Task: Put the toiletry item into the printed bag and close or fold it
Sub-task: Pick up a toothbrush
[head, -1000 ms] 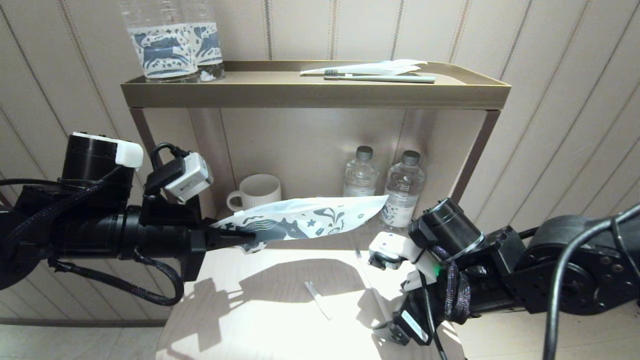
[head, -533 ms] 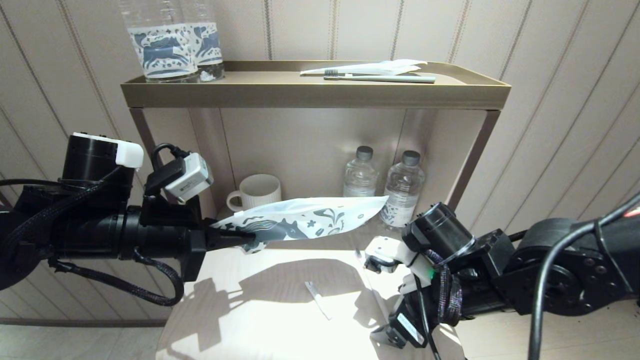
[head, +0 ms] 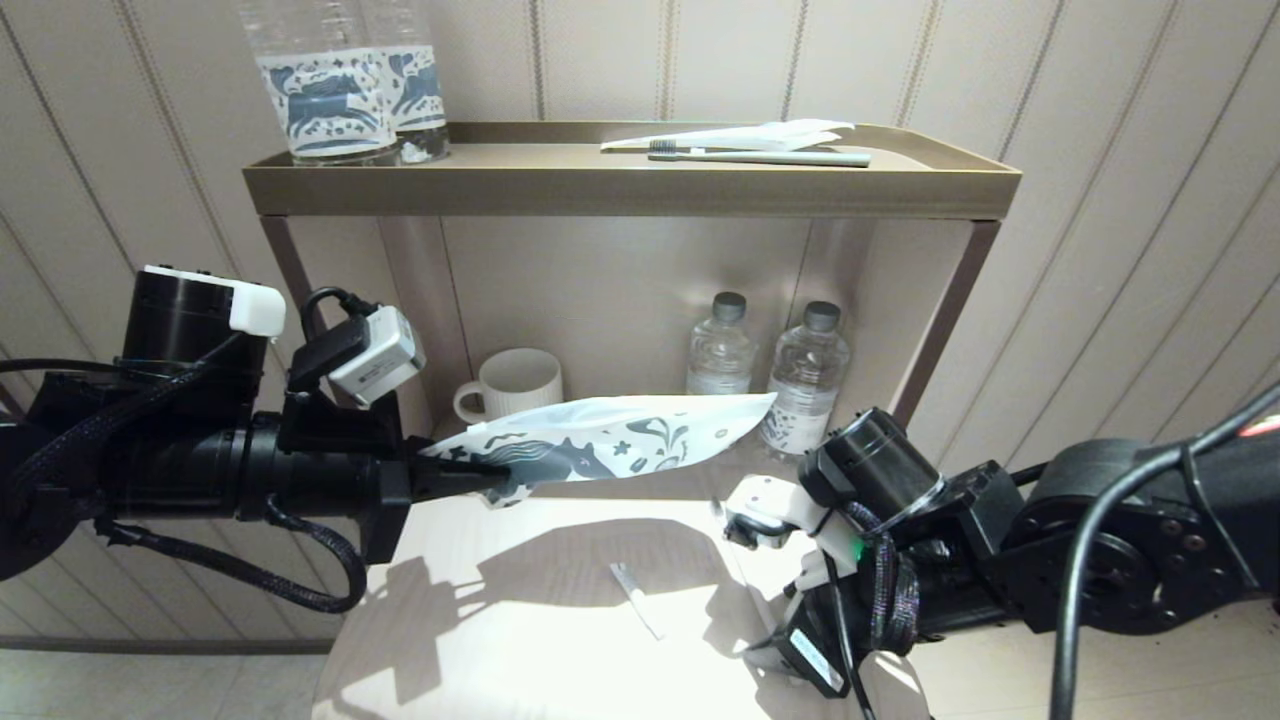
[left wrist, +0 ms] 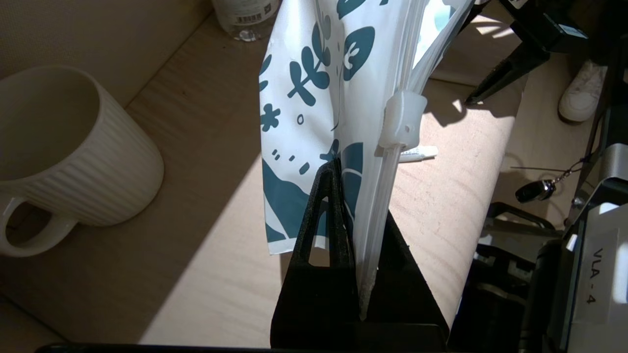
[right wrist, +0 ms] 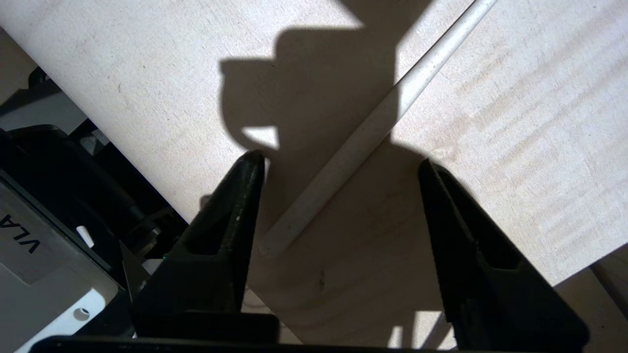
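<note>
The printed bag (left wrist: 314,98) is clamped at one end by the left gripper (left wrist: 343,215), held above the table (head: 520,620). The right gripper (right wrist: 338,166) is spread wide, empty, with the white toothbrush handle (right wrist: 373,132) lying between its fingers.

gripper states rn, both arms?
Left gripper: closed on the printed bag, held up above the table.
Right gripper: open, straddling a white toothbrush handle lying on the table, not gripping it.
</note>
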You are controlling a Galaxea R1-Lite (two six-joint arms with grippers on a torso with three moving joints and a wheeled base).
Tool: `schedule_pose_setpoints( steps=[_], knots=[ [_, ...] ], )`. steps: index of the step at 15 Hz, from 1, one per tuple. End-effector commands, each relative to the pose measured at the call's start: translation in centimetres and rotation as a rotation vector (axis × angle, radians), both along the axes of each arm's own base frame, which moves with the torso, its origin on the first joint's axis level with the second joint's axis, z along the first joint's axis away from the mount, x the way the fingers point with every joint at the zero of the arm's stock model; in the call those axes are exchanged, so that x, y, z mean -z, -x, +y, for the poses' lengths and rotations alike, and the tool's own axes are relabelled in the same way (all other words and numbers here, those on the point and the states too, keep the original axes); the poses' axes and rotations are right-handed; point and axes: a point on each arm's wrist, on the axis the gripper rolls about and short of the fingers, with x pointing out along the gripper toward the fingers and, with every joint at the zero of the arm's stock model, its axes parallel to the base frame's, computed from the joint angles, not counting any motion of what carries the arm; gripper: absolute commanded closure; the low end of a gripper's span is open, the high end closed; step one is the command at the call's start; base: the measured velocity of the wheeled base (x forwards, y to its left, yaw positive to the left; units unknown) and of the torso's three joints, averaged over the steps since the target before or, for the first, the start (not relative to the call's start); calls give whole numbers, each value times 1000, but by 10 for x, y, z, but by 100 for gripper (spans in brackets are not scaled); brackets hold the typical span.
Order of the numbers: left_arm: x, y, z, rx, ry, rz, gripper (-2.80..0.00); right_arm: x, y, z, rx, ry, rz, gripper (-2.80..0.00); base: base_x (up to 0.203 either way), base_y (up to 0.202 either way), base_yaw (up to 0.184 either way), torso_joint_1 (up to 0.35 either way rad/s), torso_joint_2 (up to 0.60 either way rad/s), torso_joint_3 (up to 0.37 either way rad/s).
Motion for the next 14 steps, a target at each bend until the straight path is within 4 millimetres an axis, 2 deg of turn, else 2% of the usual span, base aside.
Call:
schedule_pose_setpoints(
  steps=[1, 10, 14],
  knots=[
    [0, 0, 0, 5, 1, -2, 0, 1, 0, 0, -1, 4, 2, 0, 0, 0, 0, 0, 0, 0],
    [-1, 2, 0, 7, 0, -8, 0, -5, 1, -4, 6, -6, -15, 0, 0, 0, 0, 0, 0, 0],
    [2, -1, 0, 6, -4, -5, 0, -37, 4, -23, 49, -66, -105, 0, 0, 0, 0, 0, 0, 0]
  ],
)
